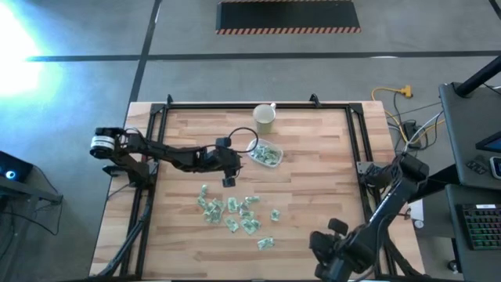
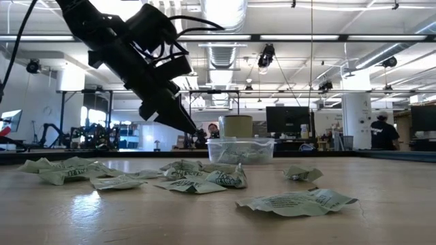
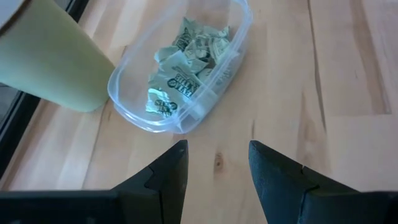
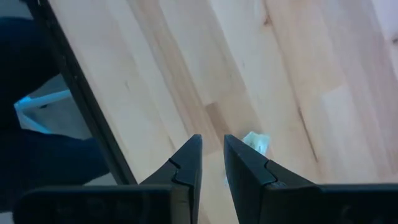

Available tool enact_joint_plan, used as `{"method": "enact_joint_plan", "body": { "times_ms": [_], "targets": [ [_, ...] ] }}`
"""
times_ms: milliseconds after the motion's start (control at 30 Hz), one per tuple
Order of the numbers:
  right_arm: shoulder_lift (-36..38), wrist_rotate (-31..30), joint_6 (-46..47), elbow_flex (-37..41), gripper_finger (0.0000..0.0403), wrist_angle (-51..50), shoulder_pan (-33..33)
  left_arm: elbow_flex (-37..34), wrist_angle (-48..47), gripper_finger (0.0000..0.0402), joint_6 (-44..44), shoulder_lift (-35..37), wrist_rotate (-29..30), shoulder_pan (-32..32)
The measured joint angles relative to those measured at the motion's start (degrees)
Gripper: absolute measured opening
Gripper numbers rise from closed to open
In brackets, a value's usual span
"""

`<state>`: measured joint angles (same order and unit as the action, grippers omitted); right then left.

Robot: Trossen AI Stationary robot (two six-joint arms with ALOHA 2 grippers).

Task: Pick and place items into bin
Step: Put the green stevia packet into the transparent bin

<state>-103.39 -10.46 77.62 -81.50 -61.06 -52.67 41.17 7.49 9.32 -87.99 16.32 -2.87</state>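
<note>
Where bare wood separates bin (image 3: pixel 180 93) from released, empty left claw (image 3: pixel 217 163), right claw (image 4: pixel 211 155) nearly closed at table edge.

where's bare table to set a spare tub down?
Bare: wooden table right of the clear plastic tub, and the far-left corner beside the cream cup. Crowded: the green-white packets near-centre; left hand hangs behind them.
</note>
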Motion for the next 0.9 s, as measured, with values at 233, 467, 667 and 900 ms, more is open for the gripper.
{"method": "enact_joint_plan", "body": {
  "times_ms": [233, 467, 667, 900],
  "targets": [
    [-3.5, 0.0, 2.0, 0.3, 0.0059, 0.5, -1.4, 0.0, 0.1, 0.0153, 0.0, 0.0, 0.0, 0.0],
    [-6.1, 1.8, 5.5, 1.6, 0.0074, 0.0, -2.5, 0.0, 0.1, 0.0153, 0.0, 0.0, 0.0, 0.0],
    [-7.7, 4.9, 7.7, 2.8, 0.0113, 0.0, -3.0, 0.0, 0.3, 0.0153, 0.0, 0.0, 0.0, 0.0],
    [-8.8, 4.5, 8.6, 3.5, 0.0148, 0.3, -3.0, 0.0, 0.6, 0.0153, 0.0, 0.0, 0.0, 0.0]
  ]
}}
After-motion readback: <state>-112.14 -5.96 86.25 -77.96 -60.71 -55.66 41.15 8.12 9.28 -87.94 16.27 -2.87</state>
